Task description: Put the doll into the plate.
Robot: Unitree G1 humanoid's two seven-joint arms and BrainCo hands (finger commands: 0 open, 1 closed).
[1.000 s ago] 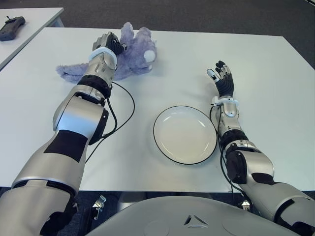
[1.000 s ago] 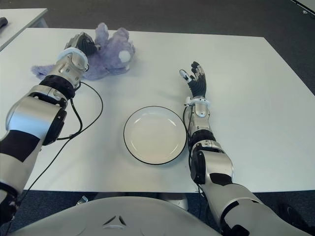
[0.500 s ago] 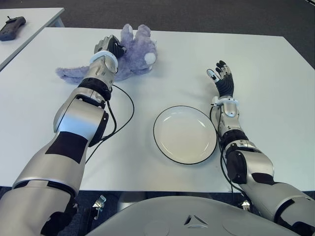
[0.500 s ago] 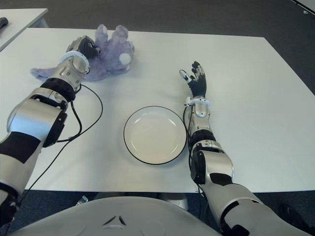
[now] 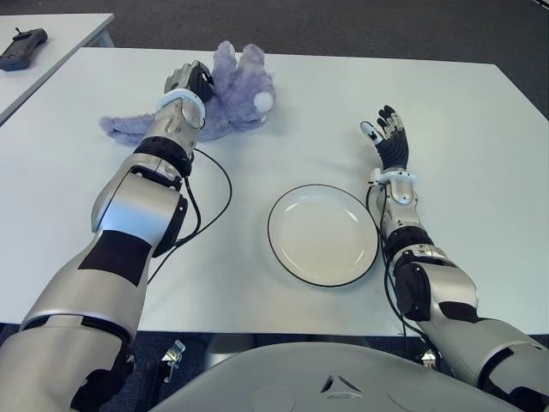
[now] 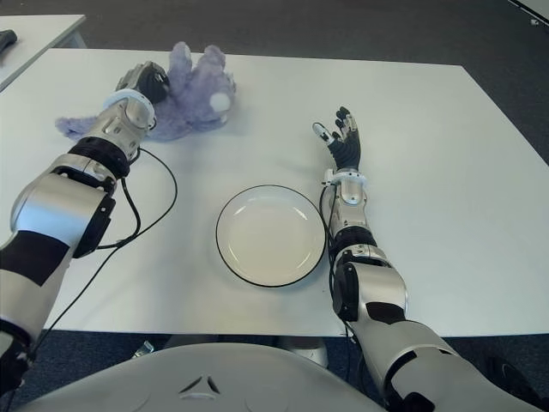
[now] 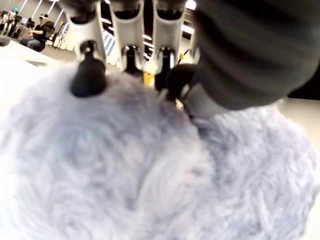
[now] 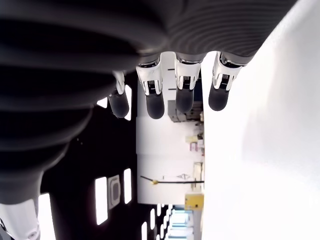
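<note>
The doll [image 5: 236,96], a purple plush with a white patch, lies on the far left part of the white table [image 5: 463,129], well apart from the plate [image 5: 322,234]. One limp purple limb of it trails out toward the robot's left, flat on the tabletop. The left hand [image 5: 189,81] is stretched out to the doll and sits against its left side; in the left wrist view the fingers [image 7: 87,75] press their dark tips into the fur and the thumb bears on it from the other side, so the hand is closed on the doll, which is still down on the table. A black cable [image 5: 210,202] loops on the table beside the left forearm. The plate is white with a thin dark rim, holds nothing, and sits near the front edge, between the two arms and just beside the right forearm. The right hand [image 5: 388,137] shows beyond and to the right of the plate, palm turned sideways, its fingers [image 8: 155,97] spread and straight and holding nothing. It does not touch the table. At the far left a second table [image 5: 60,30] stands apart from the first, with a dark handheld device [image 5: 21,49] lying on it.
</note>
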